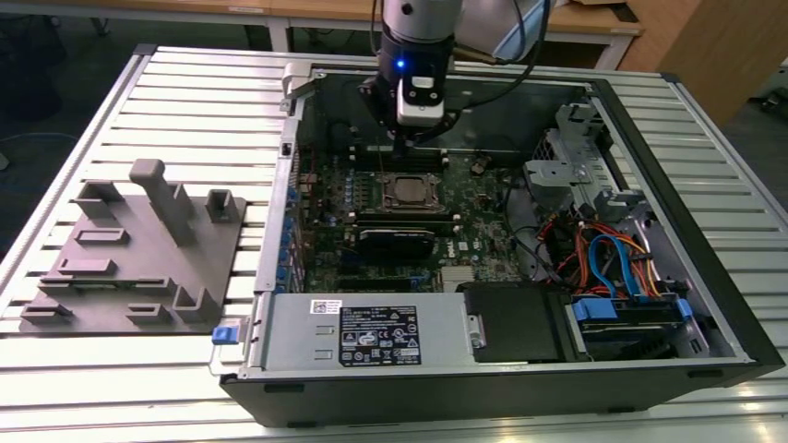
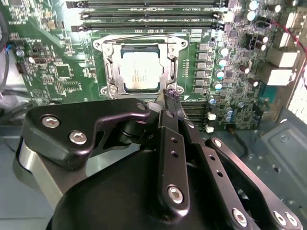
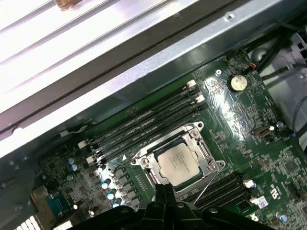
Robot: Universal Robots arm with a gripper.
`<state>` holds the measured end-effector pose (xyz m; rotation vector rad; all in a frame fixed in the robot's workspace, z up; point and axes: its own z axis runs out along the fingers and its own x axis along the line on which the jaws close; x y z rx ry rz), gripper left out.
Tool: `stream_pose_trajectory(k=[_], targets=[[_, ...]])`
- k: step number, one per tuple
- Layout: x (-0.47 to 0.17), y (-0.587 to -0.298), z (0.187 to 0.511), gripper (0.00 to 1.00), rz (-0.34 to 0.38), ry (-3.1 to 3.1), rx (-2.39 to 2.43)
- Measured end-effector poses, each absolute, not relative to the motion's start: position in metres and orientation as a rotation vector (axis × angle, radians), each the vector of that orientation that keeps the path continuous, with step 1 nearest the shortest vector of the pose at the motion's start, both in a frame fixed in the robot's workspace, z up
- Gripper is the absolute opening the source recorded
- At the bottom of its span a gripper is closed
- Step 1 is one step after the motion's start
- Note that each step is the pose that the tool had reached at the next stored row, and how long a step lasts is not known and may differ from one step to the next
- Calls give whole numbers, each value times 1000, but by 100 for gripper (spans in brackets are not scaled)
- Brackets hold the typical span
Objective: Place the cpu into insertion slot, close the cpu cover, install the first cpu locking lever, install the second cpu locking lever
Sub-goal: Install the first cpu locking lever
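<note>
On the exterior view's left a grey moulded fixture (image 1: 136, 268) sits on the slatted tabletop (image 1: 185, 101), well apart from the work. Next comes the open computer case (image 1: 493, 397) with its green circuit board (image 1: 323, 217). The cpu (image 2: 141, 72) already lies flat in the insertion slot (image 2: 101, 48), dull silver top up. The cpu cover (image 2: 109, 72) looks folded down around it, so the chip shows through the cover's window. By my reading the work has reached the locking levers. The end effector (image 2: 170, 96) has its fingers pressed together, holding nothing, with the tip just beside one corner of the slot; in the exterior view it hangs above that spot (image 1: 412, 138). A thin wire lever (image 2: 139, 35) runs along the slot's edge by the memory slots; whether it is hooked I cannot tell. Such a wire calls for a narrow, well-aimed push, since it could slip off the tip. Bundled cables (image 1: 610, 258) lie to the exterior view's right.
</note>
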<state>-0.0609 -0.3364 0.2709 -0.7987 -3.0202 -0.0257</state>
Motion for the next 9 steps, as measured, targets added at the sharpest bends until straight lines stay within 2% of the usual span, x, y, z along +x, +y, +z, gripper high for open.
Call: stream_pose_trajectory(k=[9], targets=[[-61,-336,271,10,-25,-3041,-713]])
